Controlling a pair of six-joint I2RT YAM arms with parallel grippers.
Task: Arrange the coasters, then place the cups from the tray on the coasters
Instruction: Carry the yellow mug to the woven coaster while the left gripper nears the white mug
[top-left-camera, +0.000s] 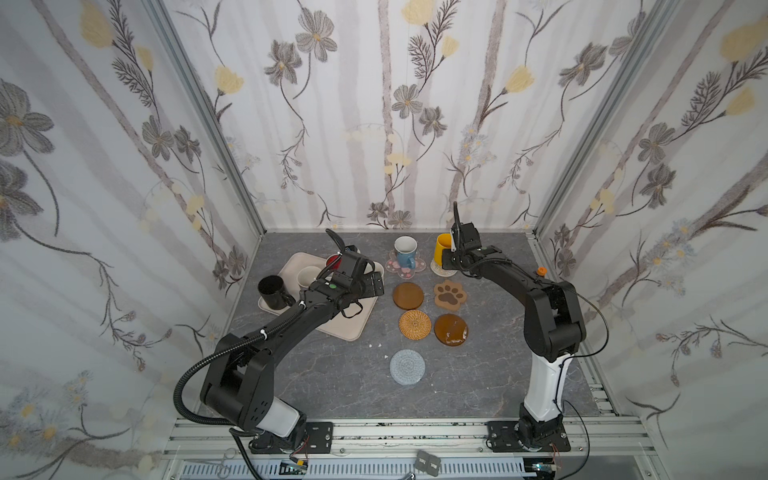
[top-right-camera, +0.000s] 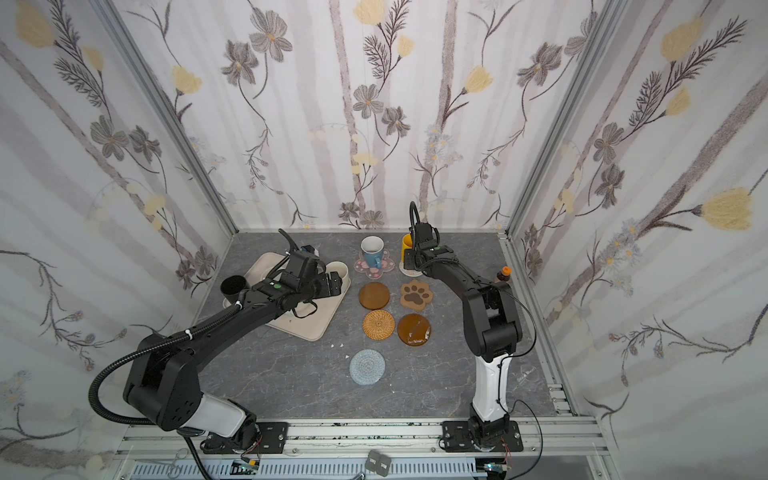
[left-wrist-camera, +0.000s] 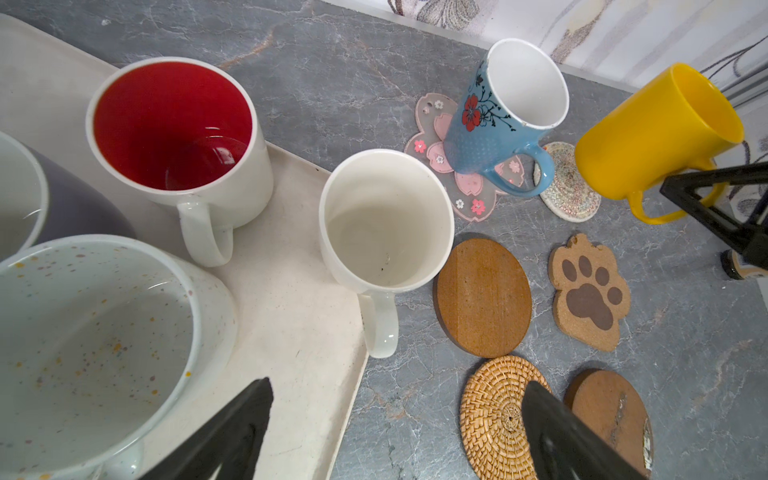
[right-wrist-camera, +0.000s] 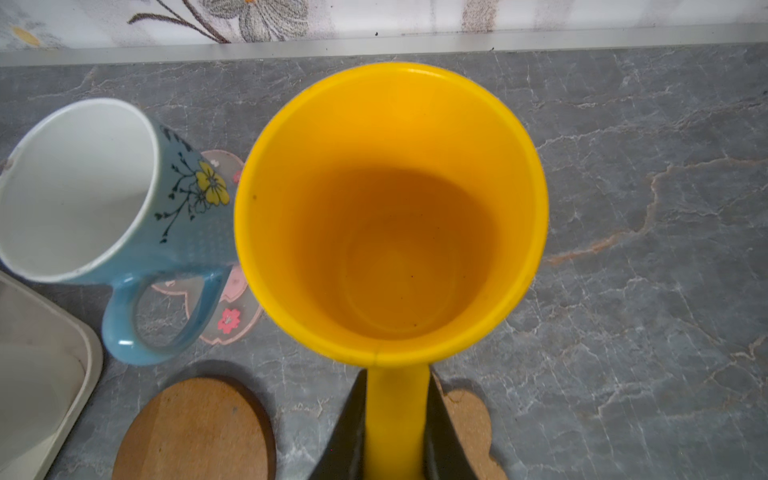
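My right gripper (right-wrist-camera: 397, 415) is shut on the handle of the yellow cup (top-left-camera: 443, 246), which is upright over the white woven coaster (top-left-camera: 441, 272) at the back; I cannot tell whether it touches. The light blue cup (top-left-camera: 405, 253) stands on the pink blossom coaster (top-left-camera: 395, 268). My left gripper (left-wrist-camera: 399, 384) hangs open and empty over the tray's (top-left-camera: 353, 328) right edge, beside a plain white cup (left-wrist-camera: 386, 220). Also on the tray are the red-inside cup (left-wrist-camera: 174, 124), a speckled white cup (left-wrist-camera: 91, 332), a lavender cup (left-wrist-camera: 70, 203) and the black cup (top-left-camera: 272, 293).
Bare coasters lie in two columns right of the tray: a wooden disc (top-left-camera: 408, 295), the paw (top-left-camera: 449, 295), the rattan one (top-left-camera: 415, 324), another wooden disc (top-left-camera: 451, 328) and the grey woven one (top-left-camera: 407, 367). A small orange-capped bottle (top-left-camera: 540, 271) stands behind the right arm.
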